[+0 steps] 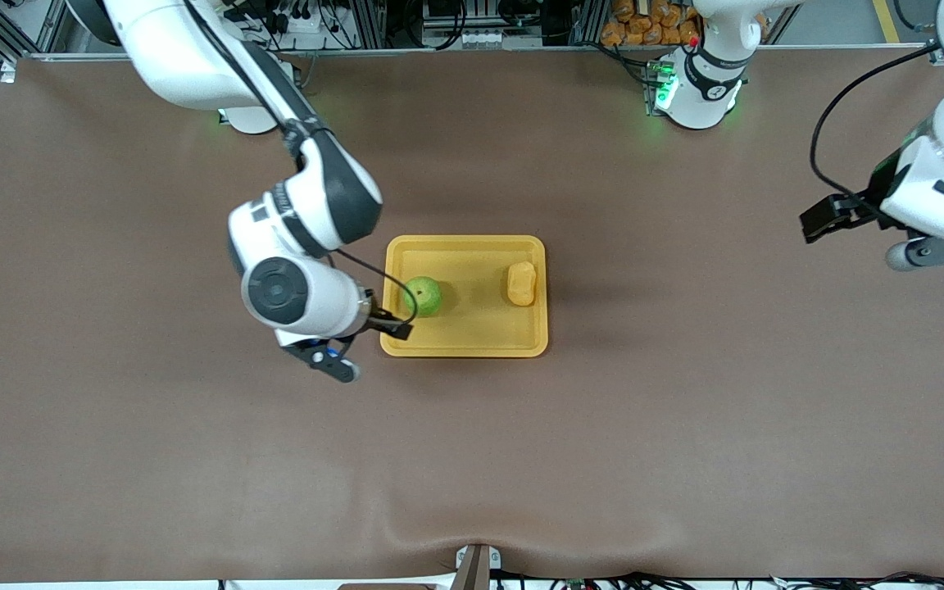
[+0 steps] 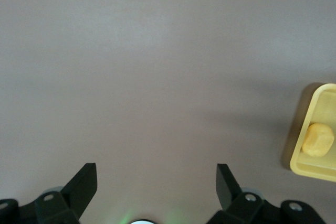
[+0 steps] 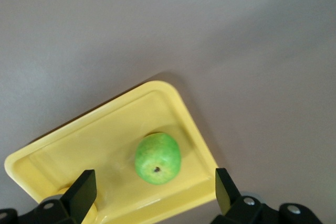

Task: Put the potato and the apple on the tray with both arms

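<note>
The yellow tray (image 1: 472, 332) lies at the middle of the table. The green apple (image 1: 423, 296) sits in it toward the right arm's end, and the yellow-orange potato (image 1: 522, 283) toward the left arm's end. My right gripper (image 1: 329, 360) is open and empty, up over the table just beside the tray's corner. Its wrist view shows the apple (image 3: 157, 158) in the tray (image 3: 199, 135) between the open fingertips of my right gripper (image 3: 152, 182). My left gripper (image 1: 935, 250) is open and empty over the left arm's end of the table. Its wrist view shows my left gripper (image 2: 156, 182), the tray's rim (image 2: 296, 163) and the potato (image 2: 318, 139).
The brown table mat (image 1: 193, 459) spreads all round the tray. Orange items (image 1: 644, 20) are piled off the table beside the left arm's base.
</note>
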`<state>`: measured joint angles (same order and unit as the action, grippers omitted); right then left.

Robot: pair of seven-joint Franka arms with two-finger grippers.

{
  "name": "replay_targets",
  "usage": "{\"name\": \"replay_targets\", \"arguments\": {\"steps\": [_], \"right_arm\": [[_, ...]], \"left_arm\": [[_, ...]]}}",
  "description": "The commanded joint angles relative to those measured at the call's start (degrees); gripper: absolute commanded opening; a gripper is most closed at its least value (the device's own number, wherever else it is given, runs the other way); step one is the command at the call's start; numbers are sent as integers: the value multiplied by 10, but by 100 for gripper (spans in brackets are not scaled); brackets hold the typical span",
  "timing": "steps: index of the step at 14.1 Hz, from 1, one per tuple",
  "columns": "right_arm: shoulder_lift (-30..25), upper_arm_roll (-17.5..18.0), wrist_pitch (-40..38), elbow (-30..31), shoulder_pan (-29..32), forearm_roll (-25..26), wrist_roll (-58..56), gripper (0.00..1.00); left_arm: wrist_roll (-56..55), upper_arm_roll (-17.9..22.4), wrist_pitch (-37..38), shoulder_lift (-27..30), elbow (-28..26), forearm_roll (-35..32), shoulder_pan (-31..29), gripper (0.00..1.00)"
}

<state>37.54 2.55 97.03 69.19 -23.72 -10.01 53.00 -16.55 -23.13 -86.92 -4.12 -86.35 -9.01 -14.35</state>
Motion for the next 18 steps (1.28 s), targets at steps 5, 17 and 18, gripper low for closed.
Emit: {"name": "replay_targets", "arguments": {"steps": [5,17,18], "right_arm": [[-60,7,-104,-37,93,11,-27,100],[-179,10,-195,-28,207,93,-263,100],[-193,10,-197,-26,210,104,-292,100]], "left_arm": [[92,-2,15,30,-9,13,-34,100],[93,-2,30,35,0,14,-34,100],[93,1,30,36,0,14,-30,100]]}}
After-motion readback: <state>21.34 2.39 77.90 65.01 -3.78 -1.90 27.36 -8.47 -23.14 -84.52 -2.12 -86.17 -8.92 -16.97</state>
